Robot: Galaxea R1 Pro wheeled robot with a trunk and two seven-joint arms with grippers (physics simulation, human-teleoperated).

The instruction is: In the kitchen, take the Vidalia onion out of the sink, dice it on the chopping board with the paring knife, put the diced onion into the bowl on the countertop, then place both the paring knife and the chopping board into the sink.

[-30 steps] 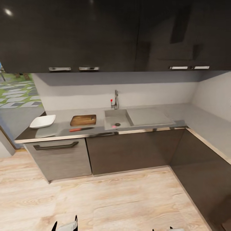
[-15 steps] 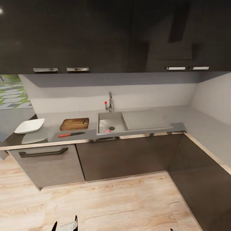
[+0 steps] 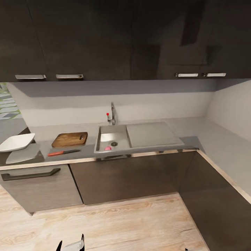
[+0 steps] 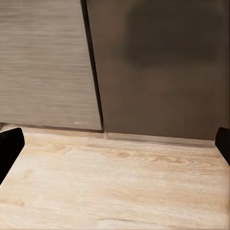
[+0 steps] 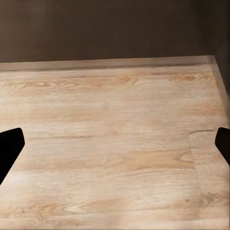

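Toward the worktop's [image 3: 150, 120] left end lie chopping board [image 3: 70, 139], paring knife [image 3: 63, 152] along the front edge and bowl [image 3: 16, 142], sink [image 3: 112, 139] beside, while both end effectors hang wide open, empty.

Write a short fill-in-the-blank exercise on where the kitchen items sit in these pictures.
1. The dark brown wooden chopping board lies on the grey ____.
2. The red-handled paring knife lies between the board and the counter's ____ edge.
3. The white square bowl sits on the opposite side of the board from the steel ____.

Missing words: countertop; front; sink
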